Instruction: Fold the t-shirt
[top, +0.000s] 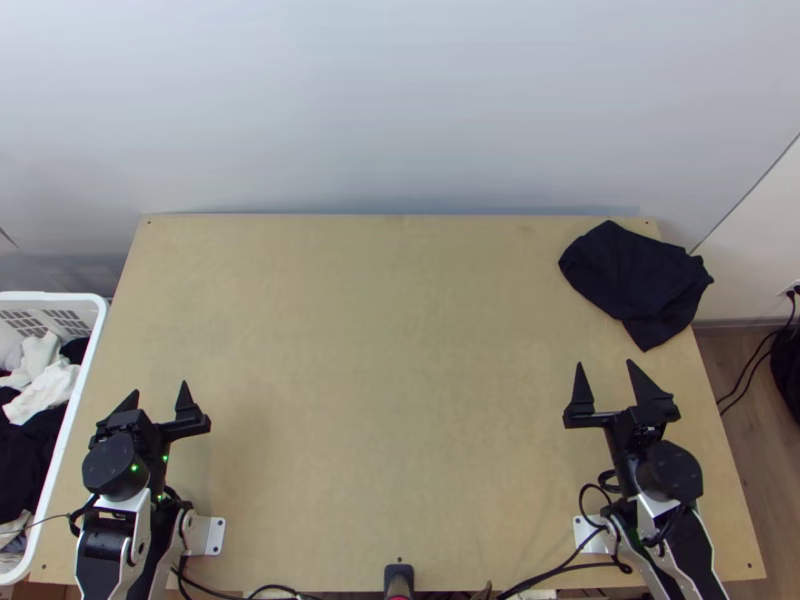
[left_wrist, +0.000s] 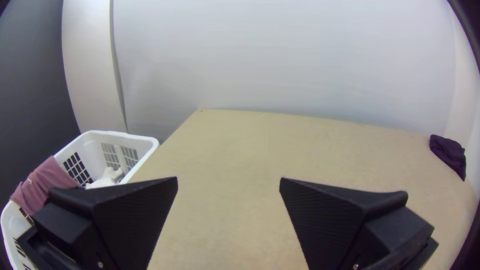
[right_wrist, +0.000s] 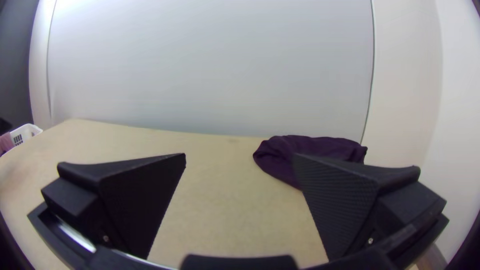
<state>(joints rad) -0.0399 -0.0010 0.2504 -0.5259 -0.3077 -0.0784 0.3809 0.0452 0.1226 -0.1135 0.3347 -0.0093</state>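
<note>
So the table is the big thing here, and the shirt sits way up in its far right corner. That's nearly straight ahead of the right gripper, just a touch further right, near but not touching. The left gripper is well apart, clear across the table, so the right arm looks like the obvious pick. Probably a forward reach, then a drag to the middle so both arms can work on it.

Both grippers are spread wide with nothing in them. The shirt's long axis seems to run on a slant, far left to near right, and it pokes out past the side edge, so a clumsy nudge could send it off.

Lookwise it's dark, loosely bunched and layered, not spread, with a blunt corner toward the right arm and small creases by the edge. Can't make out sleeves or collar.
</note>
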